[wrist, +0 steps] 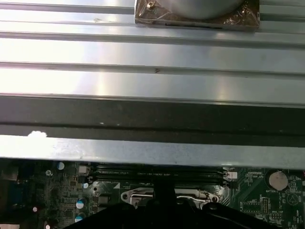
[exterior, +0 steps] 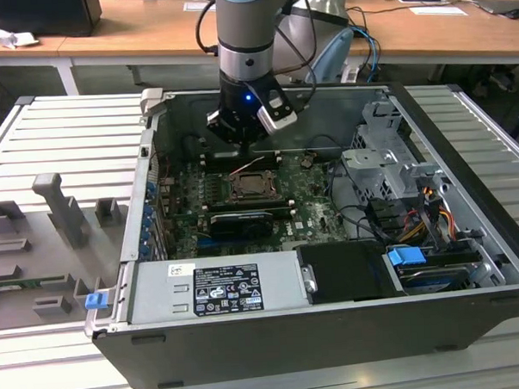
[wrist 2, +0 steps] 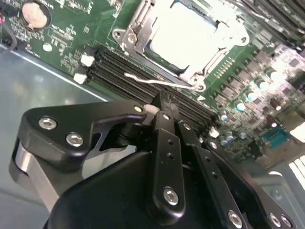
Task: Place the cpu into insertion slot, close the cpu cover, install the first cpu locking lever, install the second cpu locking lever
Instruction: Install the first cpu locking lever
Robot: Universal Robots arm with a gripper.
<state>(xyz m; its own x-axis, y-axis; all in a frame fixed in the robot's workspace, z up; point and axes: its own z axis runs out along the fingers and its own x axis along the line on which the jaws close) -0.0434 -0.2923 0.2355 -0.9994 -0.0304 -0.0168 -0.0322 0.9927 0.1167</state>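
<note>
The cpu [wrist 2: 183, 36] lies flat in the insertion slot [exterior: 252, 188] on the green board, its pale metal face showing through the cutout of the cpu cover [wrist 2: 138, 24], which lies down around it. A thin wire locking lever [wrist 2: 143, 80] slants up from the socket's corner, its free end over the black memory slots. My gripper [wrist 2: 162, 102] hangs just above that lever with its black fingers shut together and nothing visible between them. In the exterior view the gripper [exterior: 244, 148] is inside the case, just behind the socket. The socket [wrist: 167, 195] also shows in the first wrist view.
The open computer case [exterior: 468, 237] lies on a slatted metal table. A grey power supply box [exterior: 216, 287] fills the front, with a drive cage and cables [exterior: 387, 167] on the exterior view's right. Grey fixtures [exterior: 58, 208] stand on the table at its left.
</note>
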